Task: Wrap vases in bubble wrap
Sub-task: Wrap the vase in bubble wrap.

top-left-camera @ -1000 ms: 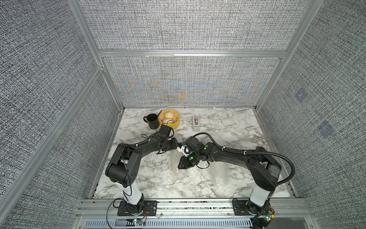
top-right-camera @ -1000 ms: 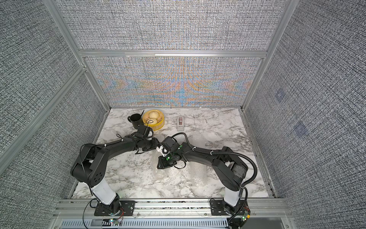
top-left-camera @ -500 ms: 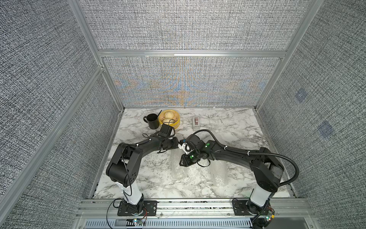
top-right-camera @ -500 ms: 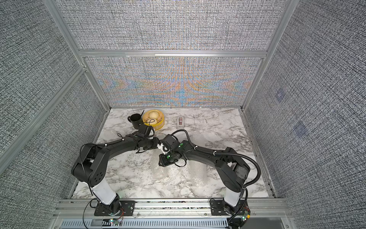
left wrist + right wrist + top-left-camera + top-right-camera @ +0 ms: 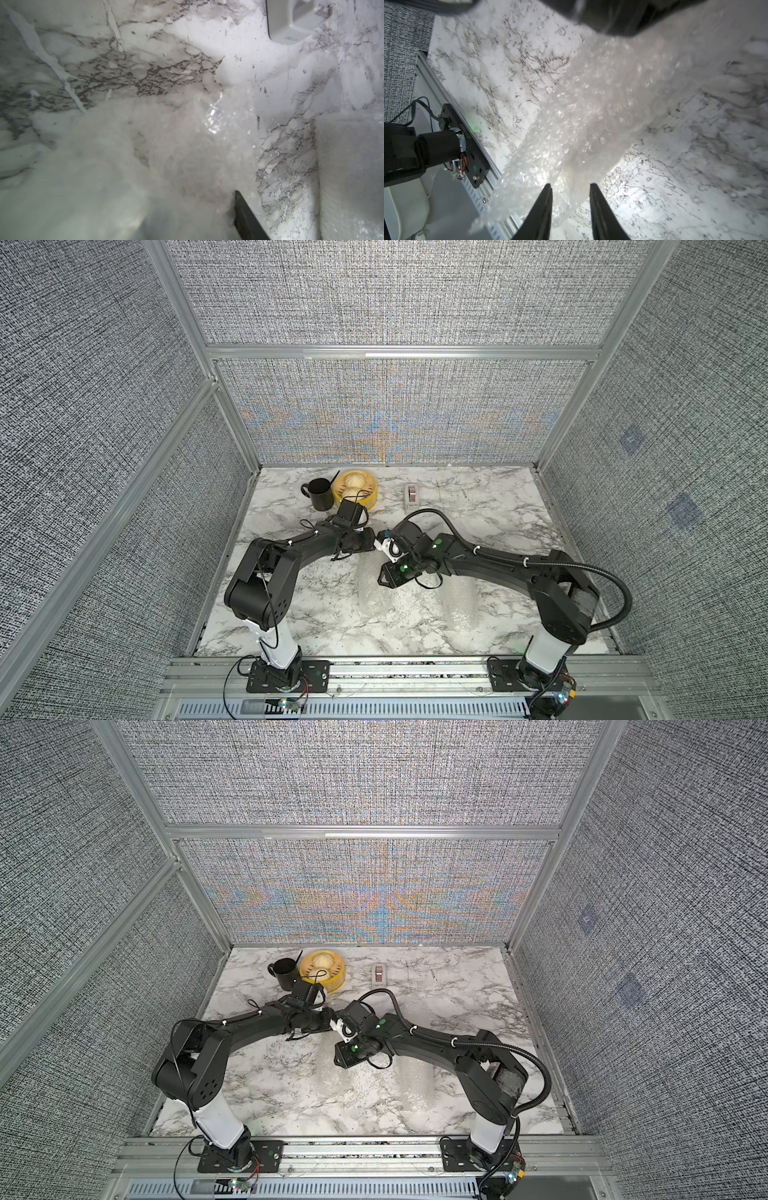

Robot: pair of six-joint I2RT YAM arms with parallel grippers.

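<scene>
A long roll of bubble wrap (image 5: 591,108) runs from my left gripper (image 5: 368,542) toward the front rail, and it also shows in a top view (image 5: 374,585). My left gripper is shut on the roll's far end. Only one of its fingers (image 5: 245,216) shows beside the wrap (image 5: 166,155). My right gripper (image 5: 571,185) is open, its jaws astride the roll's edge with table showing in the gap. A second roll of bubble wrap (image 5: 461,601) lies to the right. The vases are hidden; only a pale core shows faintly through the held roll.
A black mug (image 5: 319,492) and a yellow steamer basket with buns (image 5: 356,489) stand at the back left. The grey tape dispenser (image 5: 411,494) sits at the back middle. Both wrists crowd the middle of the marble table (image 5: 498,506). The front rail (image 5: 395,664) lies close.
My right wrist has shifted slightly toward the back, nearer the left gripper, and its jaws have parted a little. The left arm has held still.
</scene>
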